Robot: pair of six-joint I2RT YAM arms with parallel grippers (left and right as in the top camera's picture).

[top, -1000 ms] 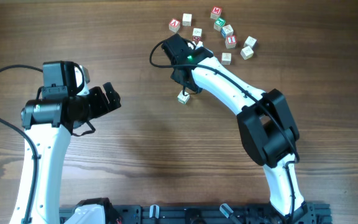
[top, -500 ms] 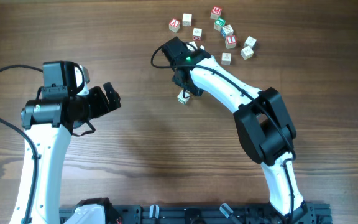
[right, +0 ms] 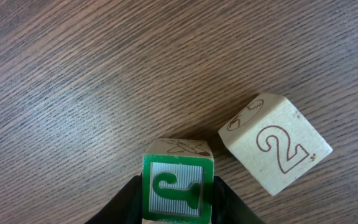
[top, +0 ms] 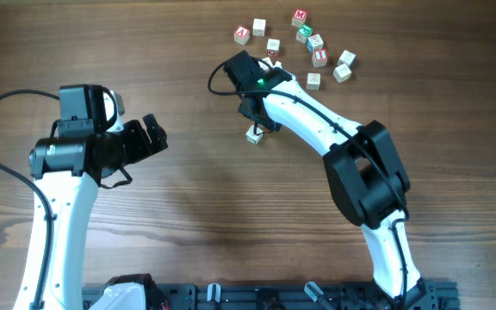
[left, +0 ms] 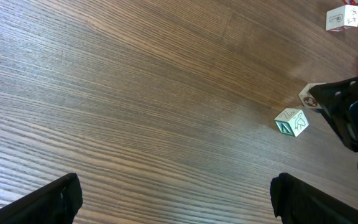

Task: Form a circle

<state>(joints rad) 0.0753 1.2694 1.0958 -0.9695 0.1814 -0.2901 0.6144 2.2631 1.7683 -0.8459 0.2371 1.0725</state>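
The circle shows only as a tight pair of small pale wooden cubes. My right gripper [right: 177, 204] is shut on a green-faced cube [right: 178, 185], with a finger against each side. Just right of it, close but apart, a cube marked 2 [right: 275, 144] lies on the table. From above, the right gripper [top: 259, 120] hides the held cube, and one pale cube [top: 254, 135] shows beside it. In the left wrist view, one cube [left: 291, 121] stands free and another [left: 309, 94] is partly behind the right gripper's black body. My left gripper [top: 151, 136] is open, far to the left.
Several loose letter cubes [top: 315, 41] with red, green and blue marks are scattered at the table's far side, just behind the right gripper. One of them [left: 341, 18] shows at the top right of the left wrist view. The right arm [top: 364, 172] spans the table's right half.
The right arm has shifted very slightly. The cubes and the left arm have not moved.
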